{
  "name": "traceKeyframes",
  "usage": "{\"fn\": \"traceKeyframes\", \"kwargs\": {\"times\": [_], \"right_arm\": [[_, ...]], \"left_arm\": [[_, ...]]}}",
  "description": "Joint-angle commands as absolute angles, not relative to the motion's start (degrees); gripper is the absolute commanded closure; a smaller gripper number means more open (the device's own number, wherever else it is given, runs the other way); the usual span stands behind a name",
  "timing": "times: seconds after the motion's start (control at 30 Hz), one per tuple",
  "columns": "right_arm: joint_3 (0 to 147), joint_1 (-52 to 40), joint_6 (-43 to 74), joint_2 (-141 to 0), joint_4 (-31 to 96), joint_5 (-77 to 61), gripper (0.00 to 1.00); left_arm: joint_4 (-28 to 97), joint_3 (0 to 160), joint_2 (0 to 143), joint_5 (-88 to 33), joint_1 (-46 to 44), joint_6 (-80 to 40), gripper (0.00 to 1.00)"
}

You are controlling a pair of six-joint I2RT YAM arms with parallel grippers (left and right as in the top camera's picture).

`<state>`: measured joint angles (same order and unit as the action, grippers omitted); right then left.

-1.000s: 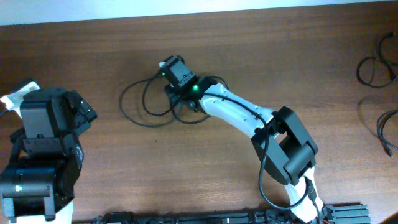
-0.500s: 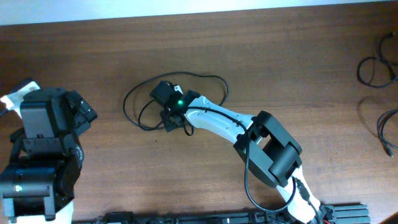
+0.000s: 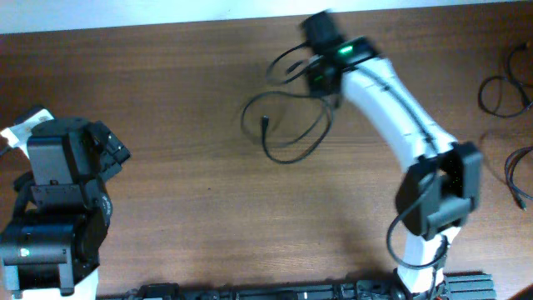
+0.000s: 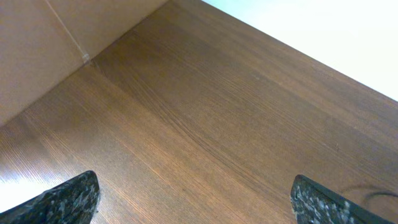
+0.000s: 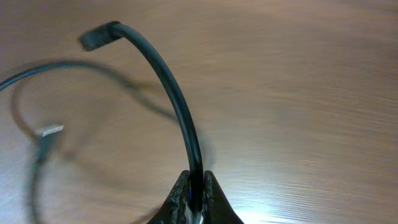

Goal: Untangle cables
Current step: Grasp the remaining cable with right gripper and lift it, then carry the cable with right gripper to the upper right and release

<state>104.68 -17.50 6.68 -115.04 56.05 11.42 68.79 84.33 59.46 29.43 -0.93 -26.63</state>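
Observation:
A tangle of thin black cables (image 3: pixel 287 125) lies in loose loops at the back middle of the wooden table, one plug end (image 3: pixel 265 122) pointing inward. My right gripper (image 3: pixel 321 77) is at the upper edge of that tangle. In the right wrist view the right gripper (image 5: pixel 196 182) is shut on one black cable (image 5: pixel 174 93), which arcs up to a black plug (image 5: pixel 99 36). A silvery tip (image 5: pixel 51 130) lies on the table to the left. My left gripper (image 4: pixel 199 200) is open over bare wood, well away from the tangle.
Two more black cable loops (image 3: pixel 500 92) (image 3: pixel 518 173) lie at the table's far right edge. The left arm (image 3: pixel 58 192) stands at the front left beside a white object (image 3: pixel 25 123). The right arm's elbow (image 3: pixel 441 187) rises at the front right.
The right arm has swung from the table's left middle to the back and right, its jaws have shut on a cable, and the tangle has been dragged along. The left arm has not moved.

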Motion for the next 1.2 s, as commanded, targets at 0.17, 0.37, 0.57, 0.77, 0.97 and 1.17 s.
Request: {"fn": "traceKeyframes", "kwargs": {"times": [0.17, 0.37, 0.57, 0.77, 0.97, 1.17], "right_arm": [[97.5, -3.2, 3.4, -115.4, 57.5, -10.4, 0.85], [81.1, -5.3, 28.8, -115.9, 46.7, -5.8, 0.01], [71.4, -18.3, 62.3, -115.9, 46.7, 6.3, 0.01], [69.7, -24.9, 62.3, -115.9, 39.4, -1.5, 0.02], [69.7, -24.7, 72.9, -115.9, 39.7, -3.6, 0.68], [72.2, -21.6, 52.3, -113.9, 41.7, 14.2, 0.96]], "left_arm": [[68.8, 84.4, 59.5, 30.4, -0.6, -26.7, 0.01], [68.8, 84.4, 59.5, 30.4, -0.6, -26.7, 0.01], [68.8, 84.4, 59.5, 30.4, -0.6, -26.7, 0.01], [68.8, 84.4, 59.5, 30.4, -0.6, -26.7, 0.01], [68.8, 84.4, 59.5, 30.4, -0.6, -26.7, 0.01], [68.8, 84.4, 59.5, 30.4, -0.6, -26.7, 0.01]]}}
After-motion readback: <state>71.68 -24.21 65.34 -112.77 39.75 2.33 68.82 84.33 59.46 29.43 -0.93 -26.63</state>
